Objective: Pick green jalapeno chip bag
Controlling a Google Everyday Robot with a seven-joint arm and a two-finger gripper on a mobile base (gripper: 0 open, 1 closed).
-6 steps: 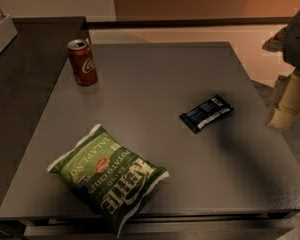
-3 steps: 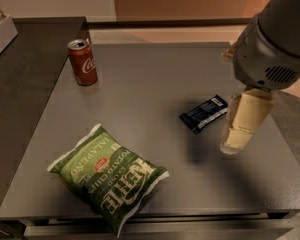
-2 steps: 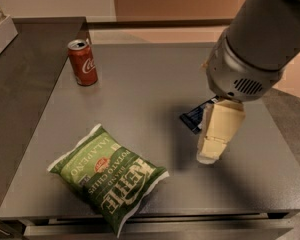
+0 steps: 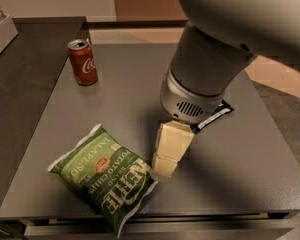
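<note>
**Operator:** What is different from a moment ago?

**Me:** The biggest change is my arm (image 4: 215, 59). It was out past the right edge of the table (image 4: 120, 99), and it has swung in over the middle, so its wrist housing now fills the upper right of the view. The green jalapeno chip bag (image 4: 104, 176) has not shifted. It lies flat at the front left of the table, lettering up, one corner close to the front edge. My gripper (image 4: 166, 166) has come down just beside the bag's right edge. I judge the approach nearly finished and the grasp itself not yet made.

**Operator:** Is it on the bag?

**Me:** Its tip meets the bag's edge in this view, but I can't say whether it is touching or hovering above. I see the gripper side-on as one pale stack, but it is spread open.

**Operator:** What about the other things?

**Me:** The red soda can (image 4: 83, 62) stands upright at the back left, where it was, well apart from my path. The dark blue wrapper (image 4: 213, 117) is now mostly behind my wrist, with only one end poking out on the right. My arm's shadow also darkens the table under the gripper, so the gap there is hard to read.
</note>
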